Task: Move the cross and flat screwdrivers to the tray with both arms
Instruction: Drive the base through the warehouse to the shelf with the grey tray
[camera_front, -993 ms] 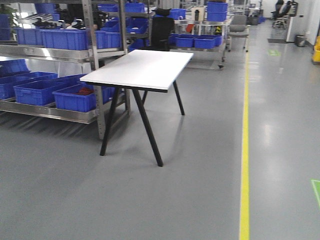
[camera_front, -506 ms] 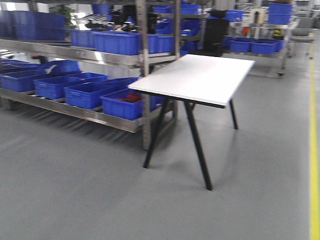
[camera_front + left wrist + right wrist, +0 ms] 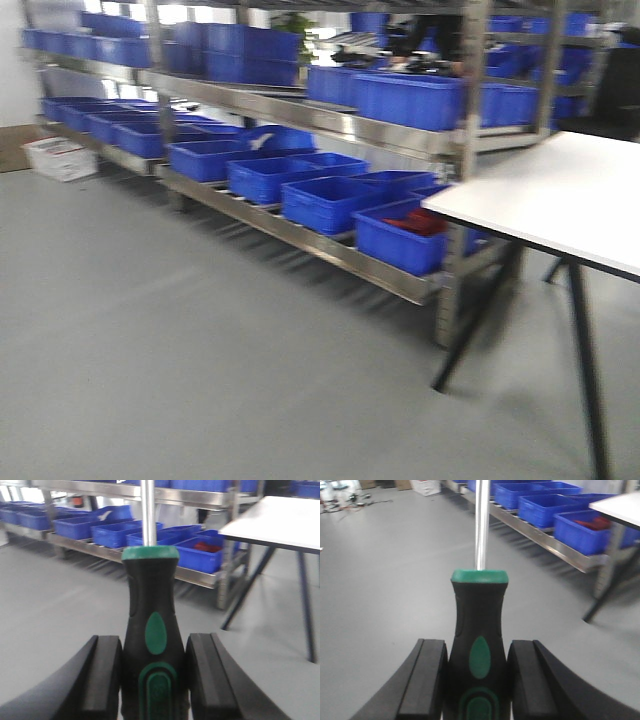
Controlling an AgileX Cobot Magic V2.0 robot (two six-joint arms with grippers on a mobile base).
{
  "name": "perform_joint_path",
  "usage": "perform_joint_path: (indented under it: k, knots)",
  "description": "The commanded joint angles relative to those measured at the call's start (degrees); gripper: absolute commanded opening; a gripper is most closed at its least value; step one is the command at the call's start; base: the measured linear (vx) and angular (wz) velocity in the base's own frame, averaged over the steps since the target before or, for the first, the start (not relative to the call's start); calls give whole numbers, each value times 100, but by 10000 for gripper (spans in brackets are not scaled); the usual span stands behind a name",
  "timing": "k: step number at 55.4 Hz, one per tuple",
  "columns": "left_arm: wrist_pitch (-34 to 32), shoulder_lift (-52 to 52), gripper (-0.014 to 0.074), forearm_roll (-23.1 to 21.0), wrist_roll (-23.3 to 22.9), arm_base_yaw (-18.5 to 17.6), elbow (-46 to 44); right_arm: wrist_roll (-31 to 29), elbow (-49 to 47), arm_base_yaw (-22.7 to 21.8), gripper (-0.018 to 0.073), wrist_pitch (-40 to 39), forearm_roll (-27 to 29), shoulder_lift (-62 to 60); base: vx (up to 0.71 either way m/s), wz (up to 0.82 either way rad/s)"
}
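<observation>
Left wrist: claw (image 3: 154, 672) grips screwdriver (image 3: 150, 605); blue bin (image 3: 200, 561) holds red items (image 3: 204, 546).

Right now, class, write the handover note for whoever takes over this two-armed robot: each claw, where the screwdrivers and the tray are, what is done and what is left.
Left claw: shut on a screwdriver, gripped by the handle, shaft pointing away from the wrist.
Right claw: shut on the second screwdriver, held the same way.
Tray: not in any view. The front camera shows only shelves of blue bins and the corner of a white table.
Done: both screwdrivers picked up.
Left: find the tray and set both screwdrivers in it.
</observation>
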Motion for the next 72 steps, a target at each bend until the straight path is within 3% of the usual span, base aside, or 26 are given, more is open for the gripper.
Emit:
perform_joint_path:
  k: [1, 32, 72]
  knots:
    - [-572, 63, -6, -54, -21, -16, -168, -15, -167, -21, -8, -412, 129, 23, 54, 71]
    - [-571, 63, -6, -54, -21, -16, -168, -15, -167, -21, -8, -367, 129, 23, 58, 58]
    - [-570, 63, -6, -54, -21, -16, -168, -15, -167, -21, -8, -375, 129, 23, 63, 28]
